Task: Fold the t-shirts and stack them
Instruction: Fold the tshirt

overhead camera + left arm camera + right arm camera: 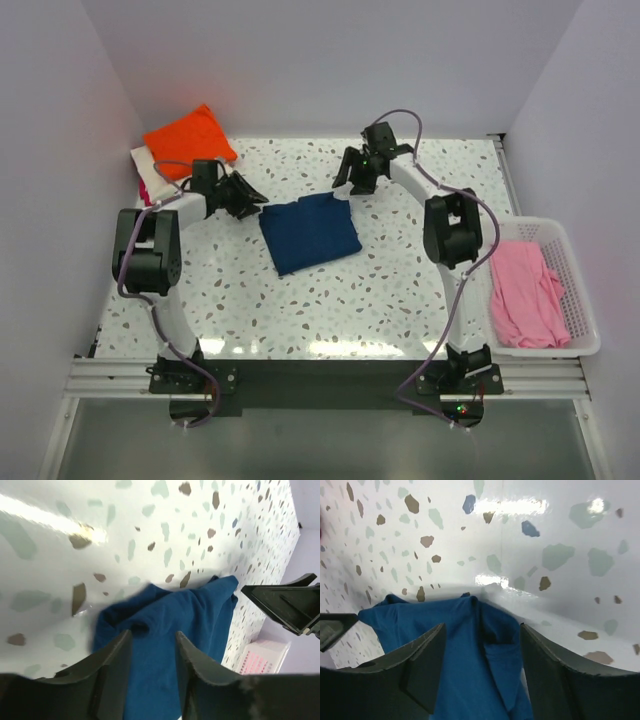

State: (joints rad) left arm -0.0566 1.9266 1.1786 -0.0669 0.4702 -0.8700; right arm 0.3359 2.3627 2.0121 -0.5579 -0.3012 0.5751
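the navy tee (pixel 310 232) lies folded flat mid-tabletop (pixel 400 290). it is a slightly skewed rectangle whose long axis runs roughly left to right, with the right end a little farther from the bases.

both arms reach over its far edge. the left fingers (pixel 250 200) hang at the far-left corner and the right fingers (pixel 355 182) just beyond the far-right corner, so the cloth lies on the near side of both. in the left wrist view the two fingers stand partly apart with blue cloth showing through the gap, nothing pinched. in the right wrist view they stand wide apart over a rumpled corner, gripping nothing.

the orange tee (pixel 190 133) tops a pile (pixel 143 175) at the far-left corner of the tabletop. a pink tee (pixel 525 295) lies loose in the basket (pixel 560 228) on the right.

the navy tee looks ready for stacking. the pile lies left of it and beyond, and the left arm is the nearer one. the tee's short left edge faces that way, so a grip there would probably drag the fold open unless both far corners are taken together.
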